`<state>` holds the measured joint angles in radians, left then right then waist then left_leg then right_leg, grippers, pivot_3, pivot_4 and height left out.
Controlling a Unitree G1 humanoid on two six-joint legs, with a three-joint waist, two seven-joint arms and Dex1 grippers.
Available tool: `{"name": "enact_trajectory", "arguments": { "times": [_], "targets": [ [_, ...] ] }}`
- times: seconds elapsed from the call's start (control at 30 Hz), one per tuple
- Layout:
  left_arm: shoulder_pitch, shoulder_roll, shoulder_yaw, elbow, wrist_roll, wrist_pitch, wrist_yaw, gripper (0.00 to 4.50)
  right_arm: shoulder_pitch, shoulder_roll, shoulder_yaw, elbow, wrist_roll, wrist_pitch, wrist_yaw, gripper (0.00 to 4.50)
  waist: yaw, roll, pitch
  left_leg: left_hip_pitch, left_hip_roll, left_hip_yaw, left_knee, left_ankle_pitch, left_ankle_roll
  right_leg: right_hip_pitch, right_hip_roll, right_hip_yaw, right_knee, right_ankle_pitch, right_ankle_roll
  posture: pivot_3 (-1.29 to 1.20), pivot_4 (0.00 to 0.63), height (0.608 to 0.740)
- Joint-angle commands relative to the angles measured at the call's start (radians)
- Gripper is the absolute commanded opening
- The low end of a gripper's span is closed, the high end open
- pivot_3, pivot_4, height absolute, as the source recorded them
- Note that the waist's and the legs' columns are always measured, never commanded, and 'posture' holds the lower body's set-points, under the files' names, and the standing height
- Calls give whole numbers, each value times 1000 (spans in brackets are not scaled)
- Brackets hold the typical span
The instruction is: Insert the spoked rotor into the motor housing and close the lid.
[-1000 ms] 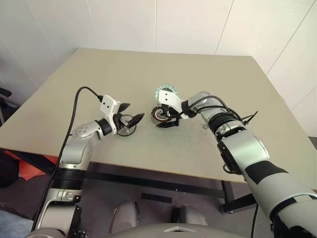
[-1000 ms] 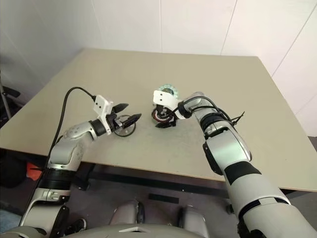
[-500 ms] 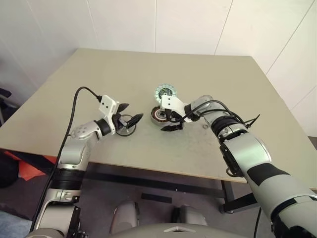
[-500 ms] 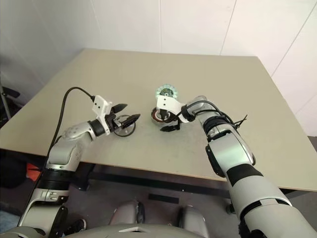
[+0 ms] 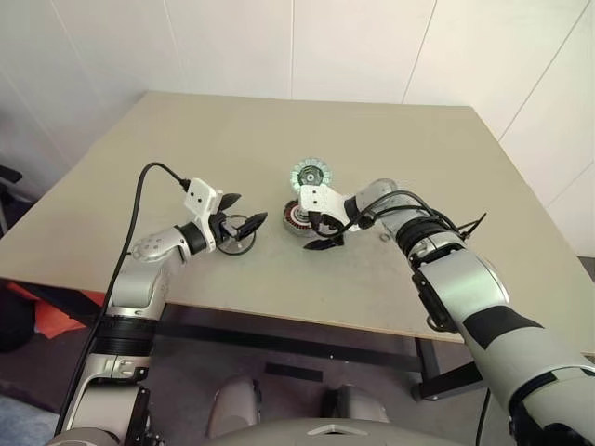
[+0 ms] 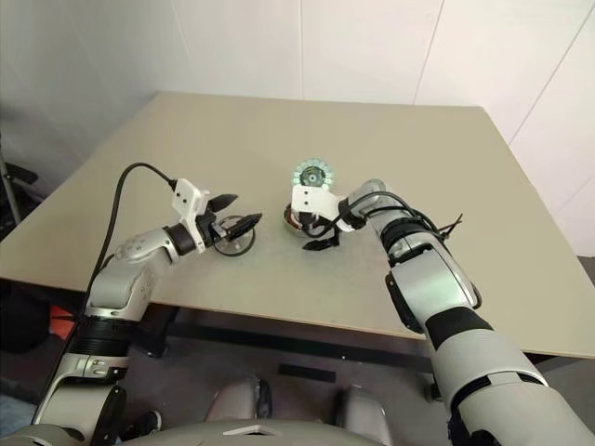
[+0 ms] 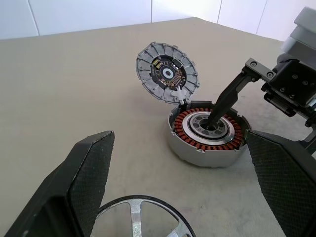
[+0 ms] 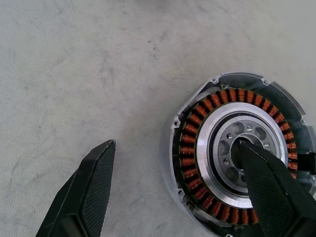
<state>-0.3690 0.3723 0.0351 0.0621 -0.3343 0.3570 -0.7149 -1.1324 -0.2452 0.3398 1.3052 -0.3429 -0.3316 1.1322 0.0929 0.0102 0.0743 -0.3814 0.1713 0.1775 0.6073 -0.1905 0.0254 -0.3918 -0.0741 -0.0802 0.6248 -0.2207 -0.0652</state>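
Note:
The motor housing [image 7: 205, 136] sits mid-table, copper windings ringing a silver centre. The lid [image 7: 168, 72] stands tilted up at its far rim, still attached, its inner face showing. My right gripper [image 5: 319, 234] is open and straddles the housing wall. One fingertip [image 8: 249, 153] rests in the centre bore, and the other finger [image 8: 86, 190] is outside over the table. The spoked rotor [image 5: 239, 233] lies flat on the table to the left. My left gripper [image 5: 245, 210] hovers open just above the rotor, pointing toward the housing, and the rotor's rim [image 7: 136, 217] shows between its fingers.
The beige table [image 5: 418, 158] has open surface around the parts, white walls stand behind it, and its front edge is near my arms. A black cable [image 5: 149, 177] loops up from my left wrist.
My right wrist has rolled and dipped a little over the housing, uncovering more of the lid behind it. The left arm and the rotor have stayed put.

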Motion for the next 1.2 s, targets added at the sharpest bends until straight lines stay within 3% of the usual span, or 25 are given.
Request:
{"name": "enact_trajectory", "arguments": {
  "times": [0.03, 0.2, 0.3, 0.4, 0.57, 0.7, 1.2],
  "targets": [
    [-17, 10, 19, -19, -4, -20, 6, 4500, -37, 6, 39, 3, -51, 2, -13, 4480, 0, 0, 0, 0, 0, 0, 0, 0, 0, 0, 0, 0, 0, 0, 0, 0, 0, 740],
    [-6, 23, 36, -27, -5, -21, 16, 4500, -56, 16, 65, 15, -87, 4, -41, 4480, -1, 0, 0, 0, 0, 0, 0, 0, 0, 0, 0, 0, 0, 0, 0, 0, 0, 740],
    [4, 28, 40, -34, -7, -22, 23, 4500, -67, 24, 68, 21, -91, 13, -51, 3914, -2, 0, 0, 1, 0, 0, 0, 0, 0, 1, 0, 0, 0, 0, 0, 0, 0, 740],
    [13, 28, 41, -43, -6, -22, 29, 4500, -74, 31, 60, 21, -90, 12, -81, 2975, -2, 0, 0, 1, 0, 0, 0, 0, 0, 0, 0, 0, 0, 0, 0, 0, 0, 740],
    [14, 28, 38, -43, -6, -22, 34, 4500, -79, 27, 50, 25, -88, 14, -76, 2975, -2, 0, 0, 0, 0, 0, -1, 0, 0, -1, 0, 0, 0, 0, 0, 0, 0, 740],
    [8, 27, 36, -36, -4, -26, 33, 4500, -80, 12, 48, 23, -87, 10, -56, 2211, -3, 0, 0, 0, 0, 0, 0, 0, 0, 0, 0, 0, 0, 0, 0, 0, 0, 740],
    [-5, 18, 27, -5, 3, -40, 29, 4500, -45, -129, 55, -18, -96, -77, -20, 2103, 8, 1, 1, -2, -1, 0, 0, 0, 0, -1, 0, 0, -1, 0, 0, 0, 0, 740]
  ]
}}
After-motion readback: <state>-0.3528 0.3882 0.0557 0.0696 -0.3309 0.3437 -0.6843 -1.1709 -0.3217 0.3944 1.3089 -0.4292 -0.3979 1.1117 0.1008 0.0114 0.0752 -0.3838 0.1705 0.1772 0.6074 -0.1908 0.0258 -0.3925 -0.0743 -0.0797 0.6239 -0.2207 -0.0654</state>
